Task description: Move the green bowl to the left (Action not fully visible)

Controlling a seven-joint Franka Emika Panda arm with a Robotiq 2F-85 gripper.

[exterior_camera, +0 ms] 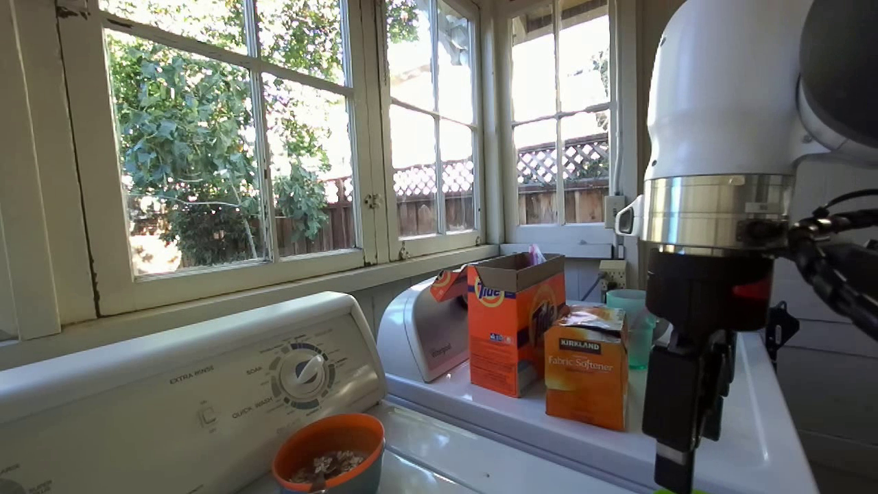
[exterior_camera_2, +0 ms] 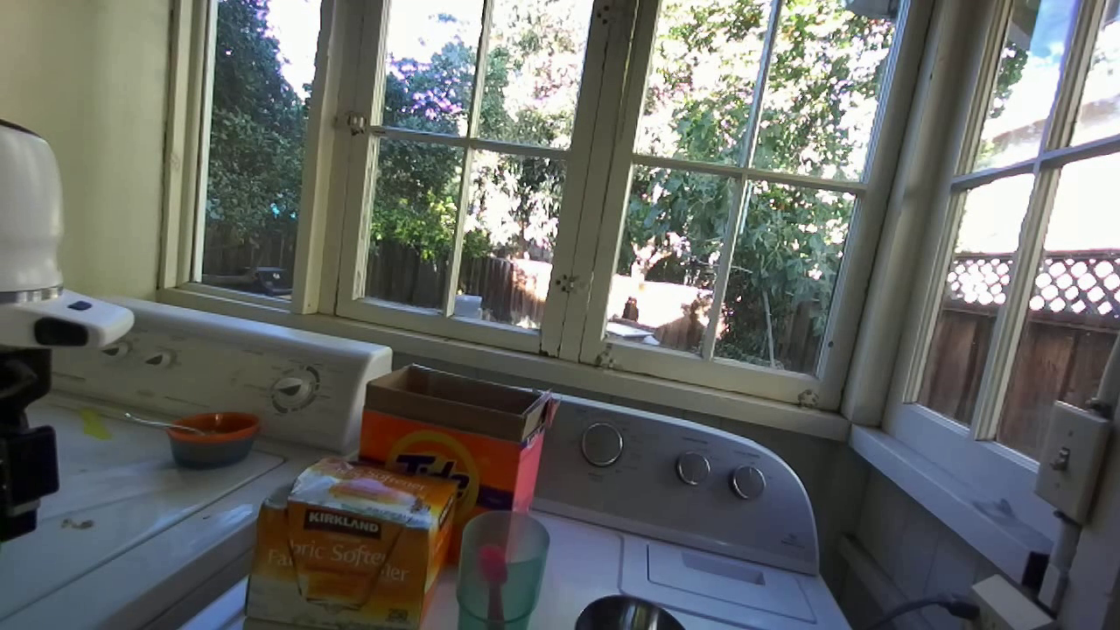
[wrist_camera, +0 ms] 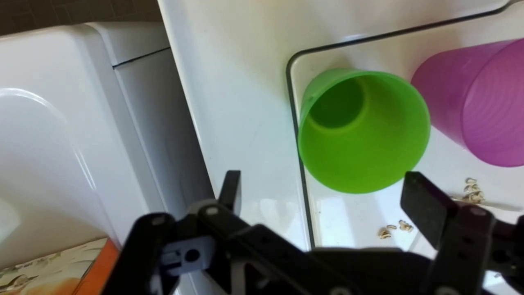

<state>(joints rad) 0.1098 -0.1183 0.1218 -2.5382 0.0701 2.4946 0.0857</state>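
Note:
The green bowl [wrist_camera: 364,159] stands on the white machine top in the wrist view, its open mouth towards the camera. A bright green sliver [exterior_camera: 679,491] shows at the bottom edge of an exterior view, under the fingers. My gripper [wrist_camera: 323,175] is open, with its fingers wide apart and nothing between them. In the wrist view the bowl's near rim lies just ahead of the fingertips, closer to the right finger; I cannot tell if they touch. The gripper also shows in both exterior views [exterior_camera: 675,473] [exterior_camera_2: 26,490], pointing down.
A purple cup [wrist_camera: 446,90] stands close beside the green bowl. An orange bowl [exterior_camera: 329,449] sits by the control panel. A Tide box [exterior_camera: 494,343], a Kirkland box [exterior_camera: 586,377] and a teal mug [exterior_camera_2: 503,569] stand on the neighbouring machine. A dark gap [wrist_camera: 176,123] separates the machines.

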